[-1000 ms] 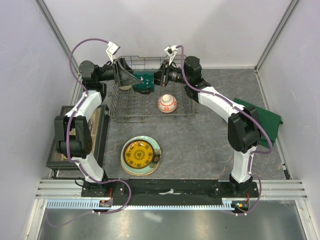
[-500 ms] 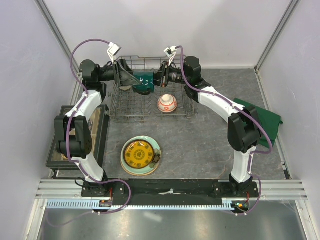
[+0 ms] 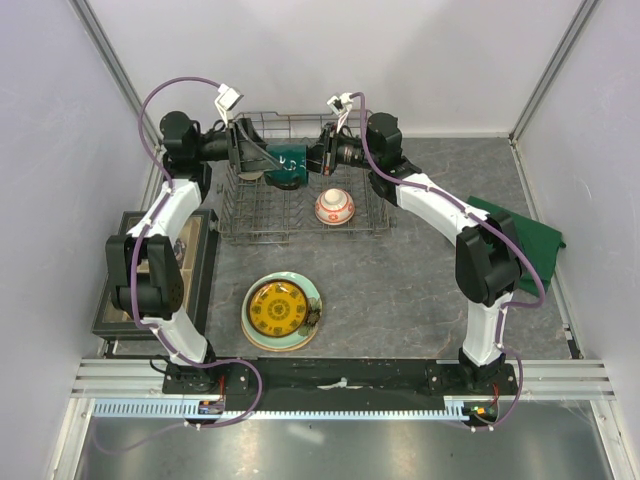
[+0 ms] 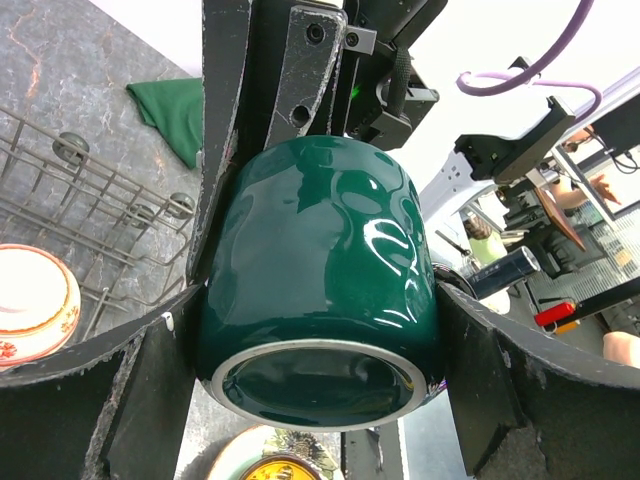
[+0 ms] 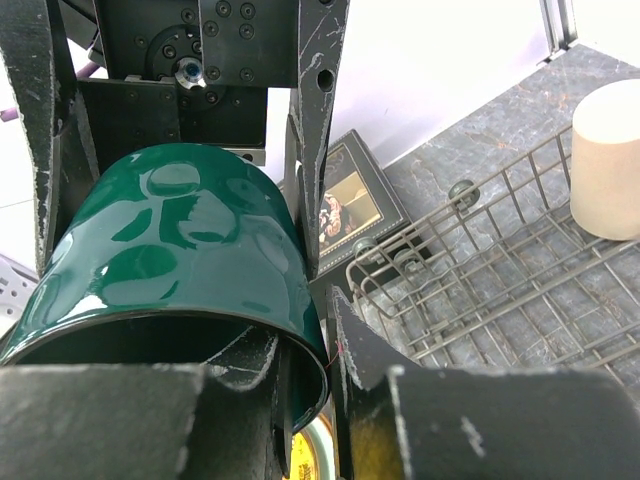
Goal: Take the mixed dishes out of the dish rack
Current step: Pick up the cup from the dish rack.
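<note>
the dark green mug (image 3: 288, 160) is held on its side above the far part of the dish rack (image 3: 240, 215). its glaze is seen to be deep, glossy green with bright reflections; the body is rounded and the foot is edged by a pale ring. the body is clasped by the left gripper (image 3: 266, 157), whose jaws are spread wide and pressed against both flanks. the rim wall is pinched by the right gripper (image 3: 314, 157), its jaws nearly closed, one inside the mouth and one outside. the red-and-white patterned bowl (image 3: 334, 207) is seen in the rack at 5 o'clock of the mug. the small yellow dark-patterned plate (image 3: 277, 308) is stacked on the larger pale-green flower plate (image 3: 313, 296) on the worktop (image 3: 420, 300), at 6 o'clock of the rack.
</note>
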### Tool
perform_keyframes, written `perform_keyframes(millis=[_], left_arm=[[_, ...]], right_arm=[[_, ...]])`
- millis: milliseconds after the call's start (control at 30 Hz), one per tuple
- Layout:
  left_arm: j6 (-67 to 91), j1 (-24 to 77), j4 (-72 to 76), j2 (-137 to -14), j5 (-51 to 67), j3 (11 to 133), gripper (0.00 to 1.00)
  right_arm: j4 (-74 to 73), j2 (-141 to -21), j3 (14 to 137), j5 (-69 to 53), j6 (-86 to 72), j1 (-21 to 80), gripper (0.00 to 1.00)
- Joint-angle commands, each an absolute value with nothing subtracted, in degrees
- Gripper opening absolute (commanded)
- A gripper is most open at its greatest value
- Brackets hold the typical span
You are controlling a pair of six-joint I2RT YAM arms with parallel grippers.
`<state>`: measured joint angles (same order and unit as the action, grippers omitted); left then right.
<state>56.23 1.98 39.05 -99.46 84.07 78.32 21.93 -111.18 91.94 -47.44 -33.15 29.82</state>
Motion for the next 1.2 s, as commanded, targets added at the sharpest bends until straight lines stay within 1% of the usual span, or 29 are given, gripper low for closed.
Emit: perform_keyframes(millis=[0,67,233,267,367,567,800,1167], left_arm=[[52.47,0.88,38.41,-98.17,78.40,82.53,0.77],[53.87,0.88,40.06,-98.17,78.31,82.71,0.82],[59.75,0.88,45.69,-98.18,79.01,82.09,0.89],[60.64,0.88,47.01,-98.00,79.36,81.92,0.93],[63.01,0.88,50.09,-97.56,79.98,80.86,0.99],[66.97,0.88,55.71,-97.29,81.38,78.84,0.99],[69.34,0.79,58.45,-97.21,82.44,78.84,0.99],[70.75,0.09,56.43,-99.05,82.09,85.43,0.99]], right_arm=[[25.22,-107.67,91.50,-48.69,-33.31,31.20,0.00],[25.49,-107.40,90.97,-48.69,-33.31,31.20,0.00],[25.84,-107.75,90.88,-48.69,-33.57,31.29,0.00],[25.93,-107.75,90.97,-48.69,-33.75,31.29,0.00],[26.28,-108.02,91.49,-48.96,-34.19,31.29,0.00],[29.08,-108.98,92.81,-50.80,-37.60,31.29,0.00],[33.22,-109.95,92.64,-52.73,-40.78,31.29,0.00],[28.66,-108.55,88.69,-52.47,-35.34,31.38,0.00]])
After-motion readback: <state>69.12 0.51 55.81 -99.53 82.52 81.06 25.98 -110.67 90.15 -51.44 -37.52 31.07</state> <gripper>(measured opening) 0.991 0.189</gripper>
